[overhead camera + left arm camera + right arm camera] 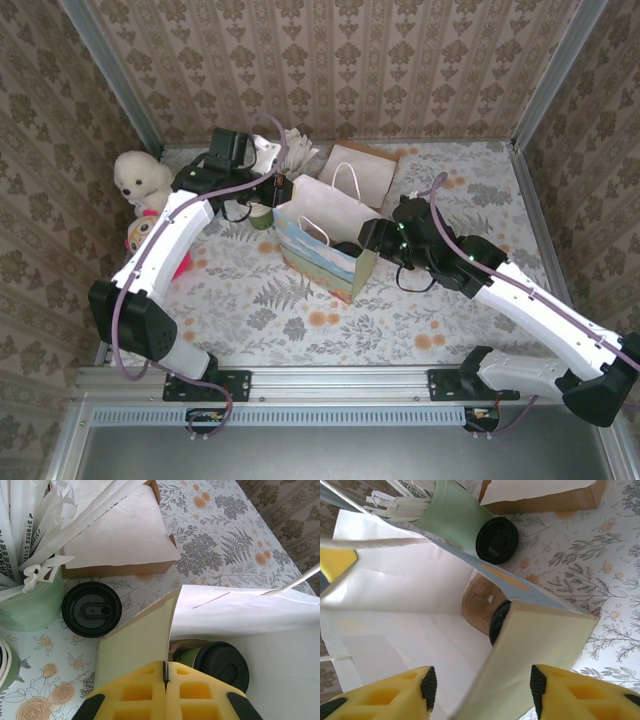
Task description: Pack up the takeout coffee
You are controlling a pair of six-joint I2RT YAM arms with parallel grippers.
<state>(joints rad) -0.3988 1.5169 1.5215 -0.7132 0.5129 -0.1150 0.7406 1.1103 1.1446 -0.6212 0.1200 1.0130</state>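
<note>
A white paper bag stands open mid-table. Inside it a dark-green takeout coffee with a black lid lies tilted beside a brown cardboard piece; its lid edge peeks past the bag wall. My left gripper is shut on the bag's upper rim, at the bag's far-left corner. My right gripper is open, its fingers straddling the bag's side wall at the bag's right end. A loose black lid lies on the table outside the bag.
A pale green cup stuffed with wrapped straws stands next to the loose black lid. A shallow brown box with white paper lies behind the bag. A white plush toy and a colourful toy sit at the left wall.
</note>
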